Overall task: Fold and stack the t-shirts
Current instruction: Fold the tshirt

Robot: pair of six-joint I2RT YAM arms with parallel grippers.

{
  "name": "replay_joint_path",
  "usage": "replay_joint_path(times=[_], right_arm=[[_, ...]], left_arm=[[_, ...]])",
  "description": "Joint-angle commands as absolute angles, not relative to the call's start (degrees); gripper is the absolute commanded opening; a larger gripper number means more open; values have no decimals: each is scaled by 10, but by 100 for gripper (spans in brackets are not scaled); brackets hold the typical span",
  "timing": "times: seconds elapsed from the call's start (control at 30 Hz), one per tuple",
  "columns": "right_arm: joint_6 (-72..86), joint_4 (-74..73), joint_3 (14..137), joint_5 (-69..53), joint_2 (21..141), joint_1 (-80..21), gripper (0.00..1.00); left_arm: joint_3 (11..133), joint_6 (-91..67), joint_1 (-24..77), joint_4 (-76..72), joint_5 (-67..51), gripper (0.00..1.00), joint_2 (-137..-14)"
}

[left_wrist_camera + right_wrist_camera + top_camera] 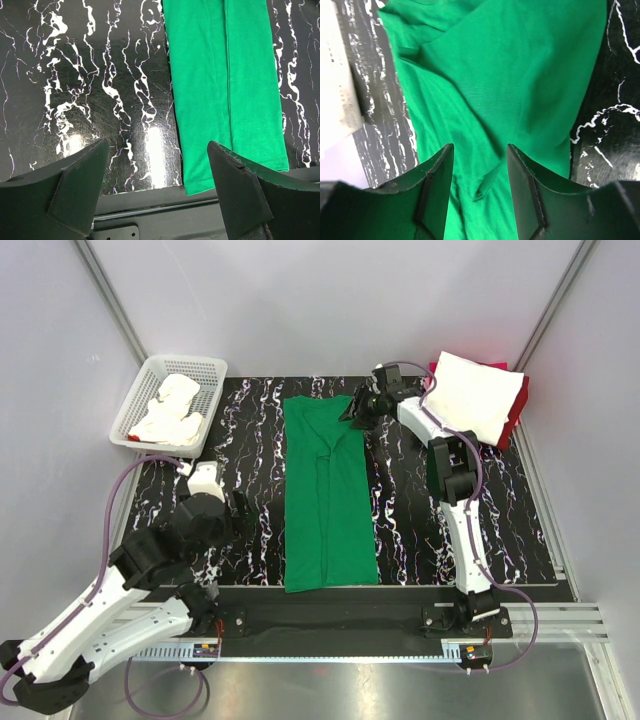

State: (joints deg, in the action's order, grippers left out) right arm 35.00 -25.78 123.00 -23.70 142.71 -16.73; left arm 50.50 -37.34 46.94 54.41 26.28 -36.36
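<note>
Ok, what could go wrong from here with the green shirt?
The jaws of the right gripper straddle only a small ridge of the green t-shirt near its far end; closing there may catch one layer and pull the lengthwise fold open. The left gripper hangs open over the table beside the near hem, so a one-sided lift could skew the strip.

**The count, kind by kind**

There were three t-shirts in plain sight: one green t-shirt (330, 495), one white t-shirt (475, 395) and one red t-shirt (518, 410). There was one white mesh basket (185, 361). The pieces of white cloth (170, 410) inside it could not be counted. One black marbled table (240, 430) carried everything. Two arms showed, the left arm (120, 590) and the right arm (455, 490). They bore two grippers, the left gripper (157, 150) and the right gripper (480, 150).
</note>
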Motion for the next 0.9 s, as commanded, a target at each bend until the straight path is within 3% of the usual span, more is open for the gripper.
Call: replay_joint_path(times=[0.0, 0.5, 0.87], right_arm=[[350, -223, 1216, -246, 1440, -171, 54], [345, -193, 1193, -272, 1450, -178, 52], [318, -145, 1098, -225, 1365, -189, 49]], left_arm=[[506, -370, 461, 526, 283, 86, -368], [506, -370, 452, 527, 281, 86, -382], [506, -372, 447, 528, 283, 86, -384]])
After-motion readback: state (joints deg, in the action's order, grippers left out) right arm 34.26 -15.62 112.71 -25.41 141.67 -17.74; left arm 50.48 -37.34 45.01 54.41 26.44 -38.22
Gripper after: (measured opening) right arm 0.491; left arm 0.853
